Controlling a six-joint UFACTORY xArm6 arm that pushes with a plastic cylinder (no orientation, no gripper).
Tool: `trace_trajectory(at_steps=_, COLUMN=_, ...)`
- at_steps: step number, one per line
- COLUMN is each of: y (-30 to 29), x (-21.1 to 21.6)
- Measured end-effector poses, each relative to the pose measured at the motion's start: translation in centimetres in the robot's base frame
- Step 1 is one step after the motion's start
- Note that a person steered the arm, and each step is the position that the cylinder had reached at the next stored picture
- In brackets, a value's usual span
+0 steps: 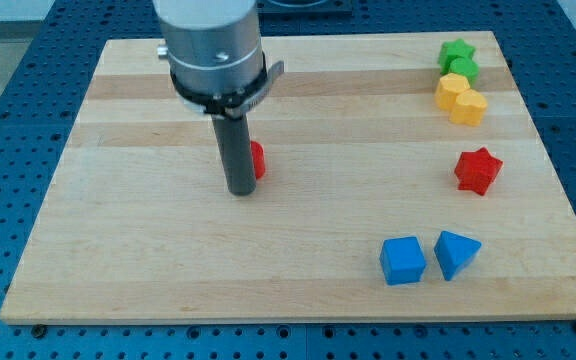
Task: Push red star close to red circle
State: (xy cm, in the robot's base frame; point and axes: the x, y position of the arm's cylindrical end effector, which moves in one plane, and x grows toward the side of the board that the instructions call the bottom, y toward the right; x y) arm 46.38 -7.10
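Note:
The red star sits on the wooden board at the view's right, about mid-height. The red circle is near the board's middle, mostly hidden behind my rod; only its right edge shows. My tip rests on the board right at the red circle's left side, far to the left of the red star. Whether the tip touches the circle cannot be told.
A green star and a green block stand at the top right, with two yellow blocks just below them. A blue cube and a blue triangle lie at the lower right.

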Motion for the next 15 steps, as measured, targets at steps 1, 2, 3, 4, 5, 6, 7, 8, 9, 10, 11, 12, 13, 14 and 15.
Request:
trace_trajectory(at_steps=1, y=0.0, x=-1.7)
trace_trajectory(at_steps=2, y=1.5, x=-0.8)
trace_trajectory(at_steps=3, y=7.9, x=1.6)
trace_trajectory(at_steps=4, y=15.7, x=3.7)
trace_trajectory(at_steps=5, y=23.4, x=5.0)
trace_trajectory(at_steps=6, y=31.2, x=3.7)
trace_trajectory(at_steps=7, y=33.9, x=1.4)
trace_trajectory(at_steps=8, y=31.1, x=0.5)
trace_trajectory(at_steps=9, y=25.4, x=-0.5)
trace_trajectory(at_steps=10, y=19.9, x=-2.1)
trace_trajectory(at_steps=11, y=15.6, x=-3.2)
trace_trajectory(at_steps=12, y=15.9, x=-3.2)
trace_trajectory(at_steps=13, y=20.0, x=-1.2)
trace_trajectory(at_steps=14, y=20.1, x=1.0)
trace_trajectory(at_steps=15, y=17.4, x=0.4)
